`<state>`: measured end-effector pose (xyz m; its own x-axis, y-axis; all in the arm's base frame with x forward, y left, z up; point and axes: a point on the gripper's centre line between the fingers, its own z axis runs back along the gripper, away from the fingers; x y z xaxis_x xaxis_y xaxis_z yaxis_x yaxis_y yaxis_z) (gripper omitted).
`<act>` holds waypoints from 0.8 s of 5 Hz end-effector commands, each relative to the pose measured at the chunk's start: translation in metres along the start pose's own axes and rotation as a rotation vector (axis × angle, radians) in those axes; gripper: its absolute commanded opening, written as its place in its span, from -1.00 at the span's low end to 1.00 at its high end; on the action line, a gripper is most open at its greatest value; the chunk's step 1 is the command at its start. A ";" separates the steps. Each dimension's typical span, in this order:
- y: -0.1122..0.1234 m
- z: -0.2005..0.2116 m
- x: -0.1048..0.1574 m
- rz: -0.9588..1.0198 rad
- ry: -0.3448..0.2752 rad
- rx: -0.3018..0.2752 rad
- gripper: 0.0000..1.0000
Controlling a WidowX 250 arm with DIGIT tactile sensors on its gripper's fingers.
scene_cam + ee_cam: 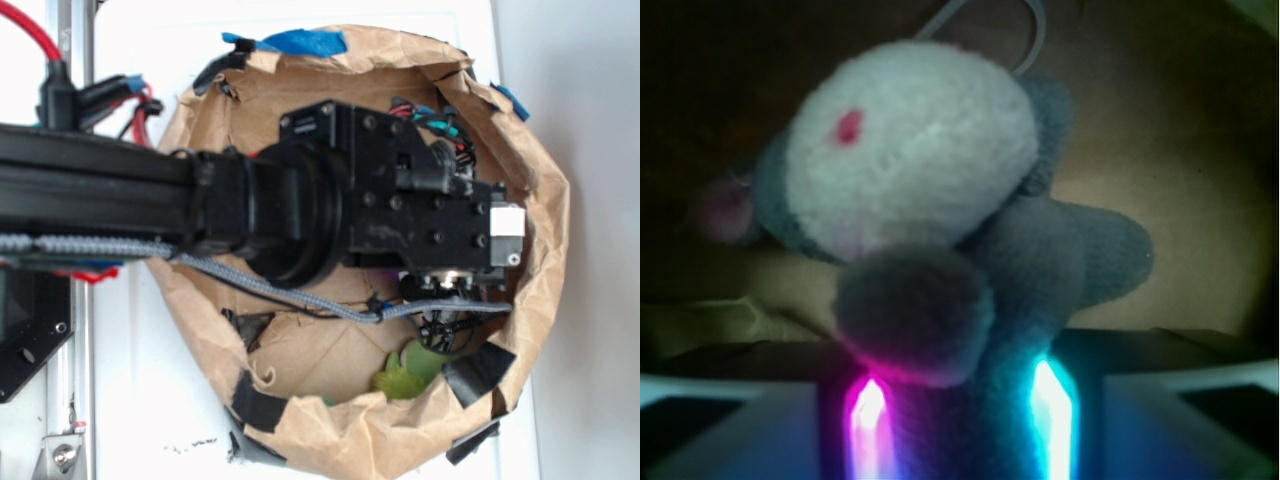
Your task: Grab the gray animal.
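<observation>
1. Gripper (960, 420): jaws closed in on the gray animal's (940, 220) lower body; the toy fills the wrist view.
2. Gray animal: sits at the gripper, inside the paper bag (540, 200), hidden in the exterior view.
3. Handling: judged light, soft, compressible; mid-body hold suits.
4. Green plush (410, 372): near the bag's lower rim.

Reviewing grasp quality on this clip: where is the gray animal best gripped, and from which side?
Grip the gray animal across its narrow gray body, below the white face, approaching from the feet end. In the wrist view that lower body already sits between the gripper fingers, while the head is wider and rounder, so likelier to slip. Whether the jaws have closed is unclear.
</observation>
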<state>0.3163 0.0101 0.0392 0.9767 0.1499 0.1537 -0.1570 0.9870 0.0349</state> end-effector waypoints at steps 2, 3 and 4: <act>0.026 0.087 -0.003 0.049 -0.110 -0.074 -1.00; 0.039 0.114 -0.015 0.049 -0.130 -0.082 -1.00; 0.043 0.134 -0.021 0.060 -0.080 -0.029 -1.00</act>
<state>0.2627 0.0389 0.1444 0.9673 0.2031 0.1518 -0.2058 0.9786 0.0024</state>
